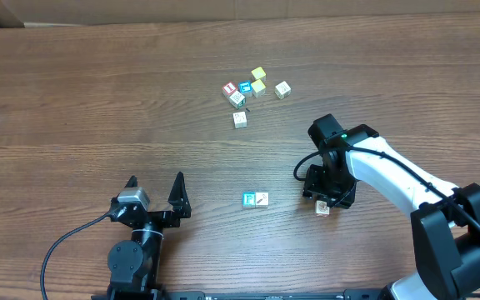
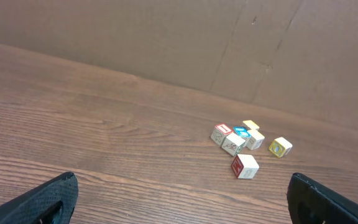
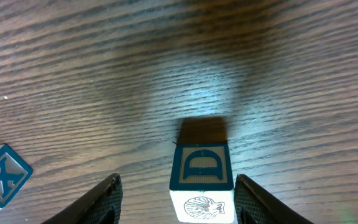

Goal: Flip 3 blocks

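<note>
At the left, the left gripper (image 1: 155, 190) is idling near the table's front edge, jaws spread wide with nothing between them. In the middle, the blue-and-white block (image 1: 249, 199) and a cream block (image 1: 262, 199) are lying side by side, well apart from the far cluster of cubes (image 1: 248, 87), so two flips are probably done. At the right, the right gripper (image 3: 178, 186) is straddling the third block (image 3: 202, 177), jaws partly spread and seemingly not pinching it; that last flip is looking unsettled.

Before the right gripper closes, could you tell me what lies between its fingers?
A block with a D face stands between the right gripper's open fingers, right up against the one on the right; the right wrist view shows it.
</note>
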